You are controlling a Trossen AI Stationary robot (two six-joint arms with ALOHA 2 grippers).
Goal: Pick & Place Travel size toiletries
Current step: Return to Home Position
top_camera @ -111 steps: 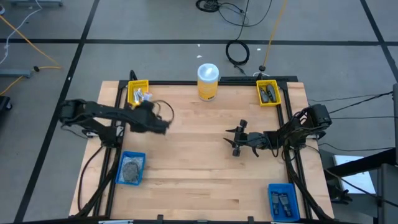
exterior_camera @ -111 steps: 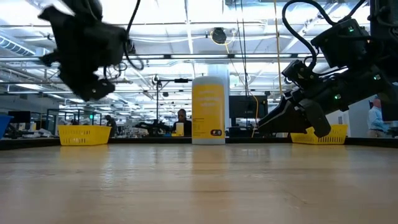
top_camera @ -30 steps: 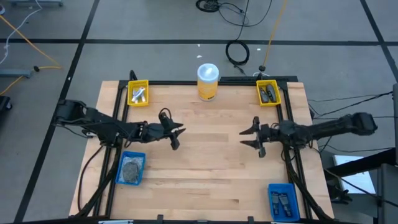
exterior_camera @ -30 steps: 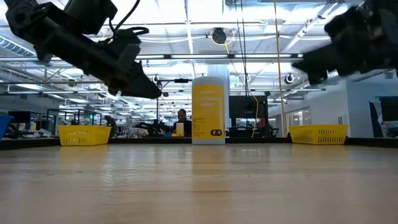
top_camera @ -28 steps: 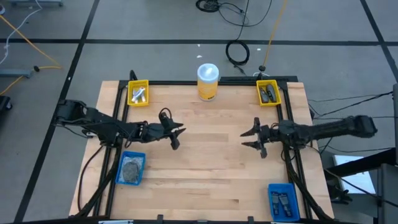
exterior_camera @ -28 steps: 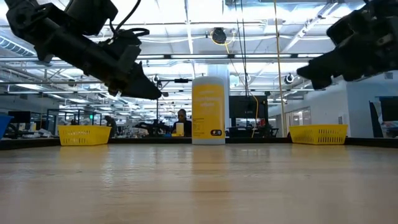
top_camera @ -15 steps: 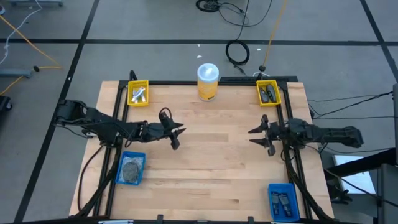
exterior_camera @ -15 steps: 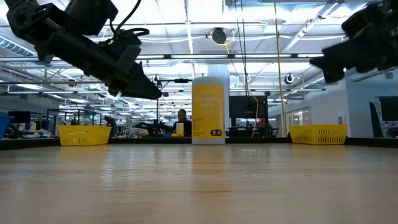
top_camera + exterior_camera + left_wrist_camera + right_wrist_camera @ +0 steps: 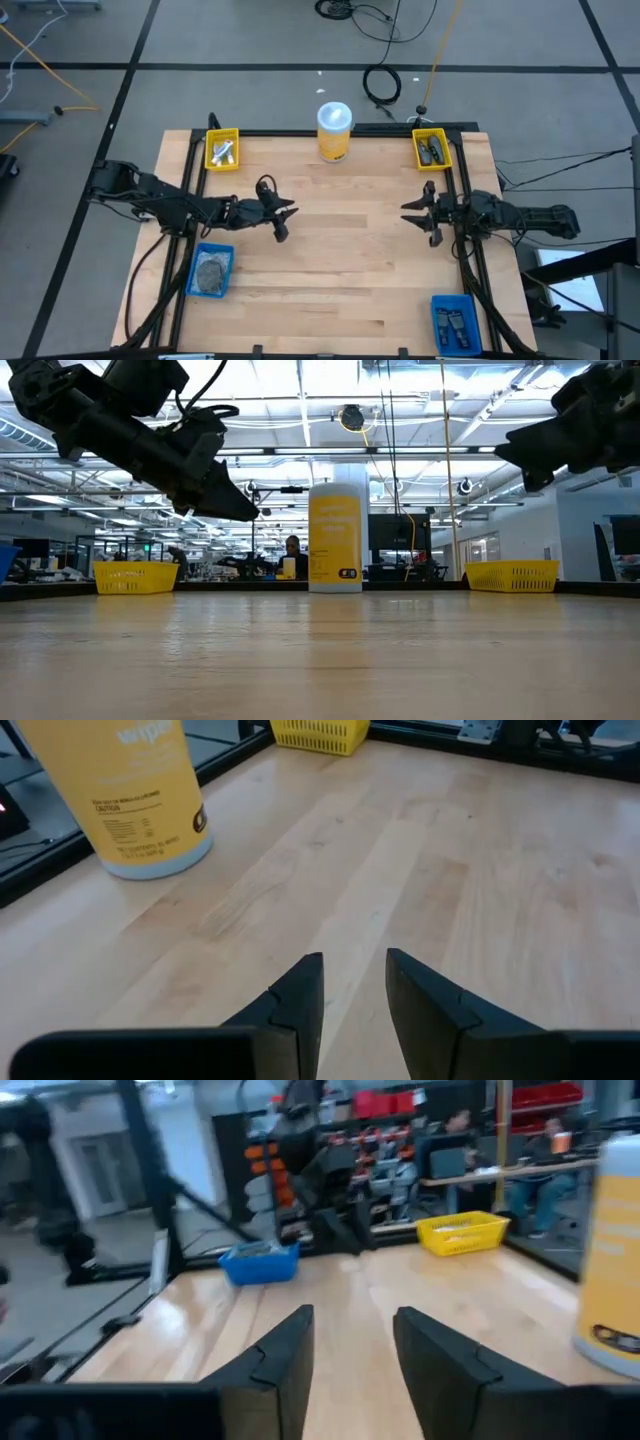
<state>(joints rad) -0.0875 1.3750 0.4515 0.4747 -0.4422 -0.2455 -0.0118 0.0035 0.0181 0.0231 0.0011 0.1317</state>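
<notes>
The travel size toiletries lie in four bins at the table's corners. White tubes fill the yellow bin [image 9: 222, 150] at the far left. Dark grey pieces sit in the yellow bin [image 9: 432, 150] at the far right. Wrapped discs lie in the blue bin [image 9: 210, 270] at the near left, and small items lie in the blue bin [image 9: 455, 322] at the near right. My left gripper [image 9: 287, 222] [image 9: 355, 980] hangs open above the bare wood left of centre. My right gripper [image 9: 410, 220] [image 9: 355, 1340] hangs open near the right edge, pointing level toward the left. Neither has anything between its fingers.
A tall yellow canister [image 9: 334, 130] [image 9: 335, 540] with a white lid stands at the middle of the far edge. A black frame [image 9: 465, 260] runs along the table's sides. Bare wood [image 9: 345, 270] lies between the two grippers.
My right gripper has drawn back toward the table's right edge, staying above the wood with nothing in it, as its arm folded in.
</notes>
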